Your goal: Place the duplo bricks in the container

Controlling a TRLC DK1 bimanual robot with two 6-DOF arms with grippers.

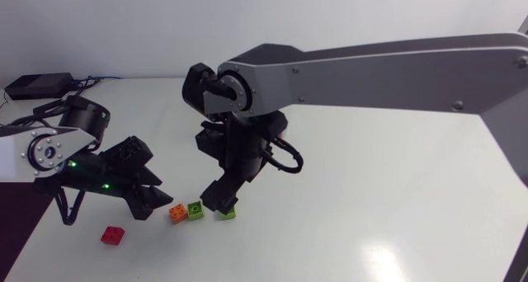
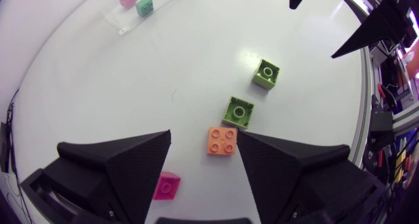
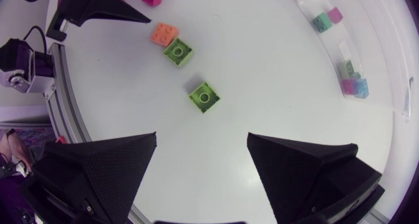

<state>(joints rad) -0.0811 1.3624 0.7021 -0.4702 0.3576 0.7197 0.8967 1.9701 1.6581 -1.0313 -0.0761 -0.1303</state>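
An orange brick (image 1: 176, 213), a green brick (image 1: 195, 210) and a second green brick (image 1: 227, 213) lie in a row near the table's front. A red-pink brick (image 1: 113, 235) lies apart to their left. My left gripper (image 1: 148, 195) hangs open just left of the orange brick (image 2: 222, 141), which sits ahead of its fingertips; the pink brick (image 2: 167, 186) lies under it between the fingers. My right gripper (image 1: 219, 198) stands open over the second green brick (image 3: 204, 96). The clear container (image 2: 124, 21) lies far off with pastel bricks in it.
The clear container (image 3: 308, 2) holds a teal brick (image 3: 321, 22) and pink ones, and more pastel bricks (image 3: 353, 86) lie further along it. A black box (image 1: 37, 84) with cables sits at the back left corner.
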